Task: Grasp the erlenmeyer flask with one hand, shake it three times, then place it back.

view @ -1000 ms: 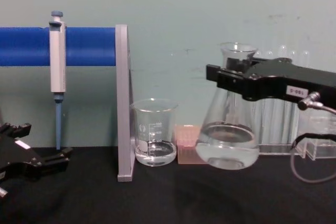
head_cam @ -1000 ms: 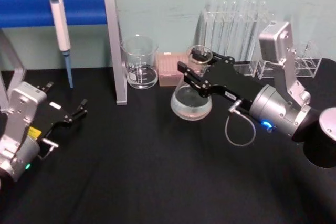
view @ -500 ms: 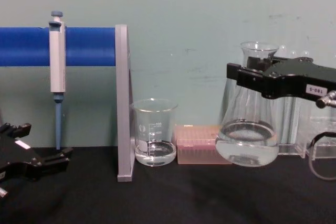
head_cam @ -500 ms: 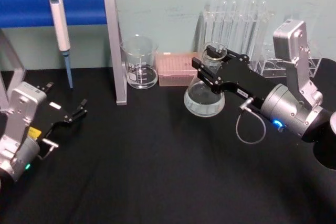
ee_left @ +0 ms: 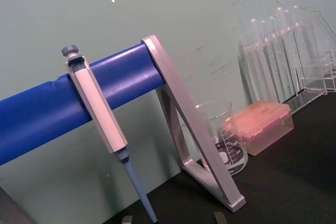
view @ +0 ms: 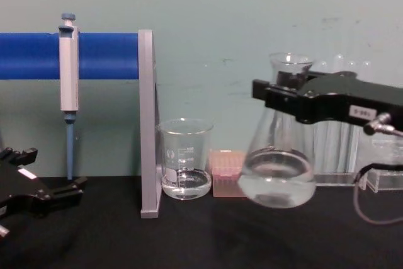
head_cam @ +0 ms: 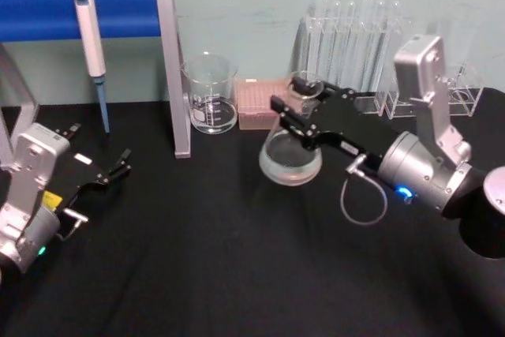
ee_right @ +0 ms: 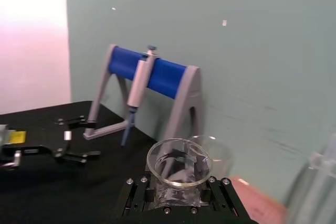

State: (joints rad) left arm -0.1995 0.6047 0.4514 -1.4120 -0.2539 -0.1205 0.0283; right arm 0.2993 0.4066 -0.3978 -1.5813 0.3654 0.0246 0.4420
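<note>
The clear glass conical erlenmeyer flask (head_cam: 289,159), partly filled with clear liquid, is held by its narrow neck in the black blocky right pincer (head_cam: 290,120), whose two flat fingers are clenched on either side just under the flared rim. In the chest view the flask is seen tilted and lifted well above the black desk (head_cam: 221,258), in front of the pink plastic box (head_cam: 254,104) and near the short glass beaker (head_cam: 211,96). The shake in hand is best done with short, even swings, the neck kept pinched firmly and the liquid kept below the neck; room should be left to the beaker and to the rack of thin clear test tubes (head_cam: 351,33) behind. The left pincer (head_cam: 118,165) is parked low at the desk's left with its fingers apart. The pads' contact with the glass is hidden by the pincer's body, the printed marks cannot be read, and the number of shakes completed cannot be told.
</note>
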